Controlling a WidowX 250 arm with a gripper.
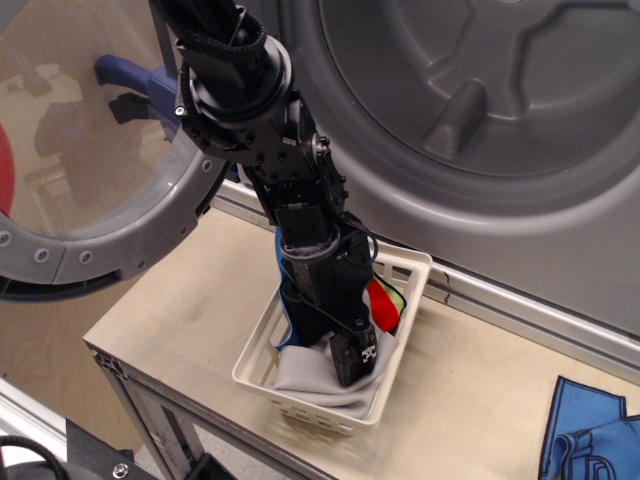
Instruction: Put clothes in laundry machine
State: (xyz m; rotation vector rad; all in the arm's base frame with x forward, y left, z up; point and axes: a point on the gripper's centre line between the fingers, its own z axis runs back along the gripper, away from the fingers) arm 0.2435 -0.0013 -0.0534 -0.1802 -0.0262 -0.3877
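My gripper [354, 366] reaches straight down into the white slotted basket [262, 374] and presses into the light-grey cloth [300, 374] at its bottom. The fingertips are buried in the cloth, so I cannot tell how the jaws stand. A blue cloth [291, 312] lies against the basket's left side behind the arm. A red cloth [380, 302] and a sliver of the yellow-green one [399, 300] show at the far right of the basket. The laundry machine's ribbed grey drum [480, 90] stands open behind, with its round windowed door [100, 160] swung out to the left.
The basket sits on a light wooden table [170, 320] below the drum opening. Another blue cloth [590, 430] lies on the table at the lower right corner. A metal rail [530, 305] runs along the machine's base. The table's front edge is close to the basket.
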